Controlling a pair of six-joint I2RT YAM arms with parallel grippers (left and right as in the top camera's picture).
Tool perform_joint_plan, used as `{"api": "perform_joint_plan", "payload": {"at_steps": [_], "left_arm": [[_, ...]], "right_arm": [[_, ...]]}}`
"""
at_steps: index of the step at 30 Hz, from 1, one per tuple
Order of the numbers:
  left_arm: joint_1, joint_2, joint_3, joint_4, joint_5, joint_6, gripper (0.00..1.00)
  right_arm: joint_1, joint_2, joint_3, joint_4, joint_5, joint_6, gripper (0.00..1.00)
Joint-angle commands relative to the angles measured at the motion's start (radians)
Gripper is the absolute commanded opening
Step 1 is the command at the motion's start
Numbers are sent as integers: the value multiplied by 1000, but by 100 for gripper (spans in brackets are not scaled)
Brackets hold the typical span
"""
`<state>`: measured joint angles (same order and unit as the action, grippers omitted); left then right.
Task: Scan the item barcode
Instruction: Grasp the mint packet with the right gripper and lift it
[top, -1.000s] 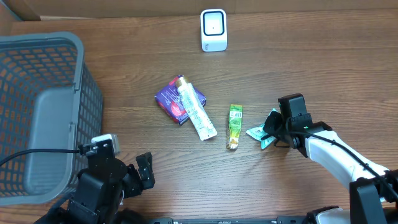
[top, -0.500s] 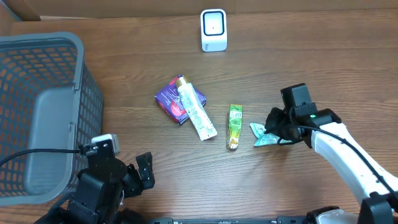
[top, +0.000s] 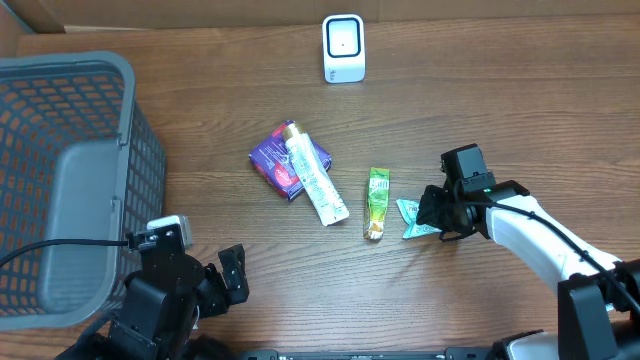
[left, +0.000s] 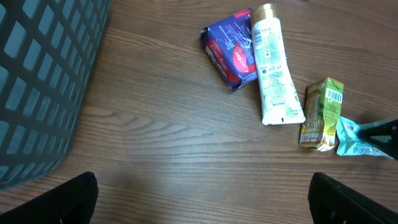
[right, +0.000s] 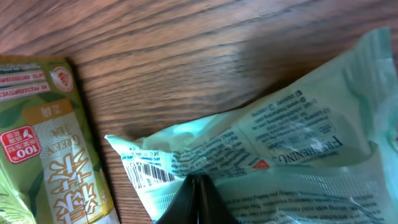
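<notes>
The right gripper (top: 430, 212) is clamped on the teal packet (top: 409, 222), which lies flat just beside the green carton (top: 377, 203).

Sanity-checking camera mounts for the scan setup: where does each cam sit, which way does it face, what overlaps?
Overhead: fixed above the table, facing straight down; sees basket, scanner, purple packet, white tube, left arm, right arm.
Left wrist: raised by the basket, facing across the table toward the items; left gripper open, fingers at bottom corners.
Right wrist: close over the tabletop, facing down; right gripper shut on the teal sachet, green pack beside it.
Shared: all three see the teal sachet and green pack.
</notes>
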<state>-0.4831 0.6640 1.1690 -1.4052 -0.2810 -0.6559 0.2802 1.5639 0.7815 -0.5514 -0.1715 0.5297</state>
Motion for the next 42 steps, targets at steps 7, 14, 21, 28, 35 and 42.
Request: {"api": "perform_joint_plan", "payload": {"at_steps": [7, 14, 21, 28, 35, 42], "left_arm": [[-3, -1, -8, 3, -6, -18, 100], [-3, -1, -8, 3, -7, -18, 100], [-3, -1, -8, 3, -6, -18, 100], [-3, -1, -8, 3, -6, -18, 100], [-3, -1, -8, 3, -7, -18, 100], [-3, -1, -8, 3, -7, -18, 100]], "right_arm": [[8, 66, -33, 121, -6, -13, 52], [-5, 65, -32, 191, 100, 95, 54], [-56, 30, 129, 68, 28, 2, 63], [-151, 19, 378, -311, 130, -208, 77], [-246, 73, 322, -322, 126, -333, 81], [-297, 220, 317, -315, 35, -434, 68]]}}
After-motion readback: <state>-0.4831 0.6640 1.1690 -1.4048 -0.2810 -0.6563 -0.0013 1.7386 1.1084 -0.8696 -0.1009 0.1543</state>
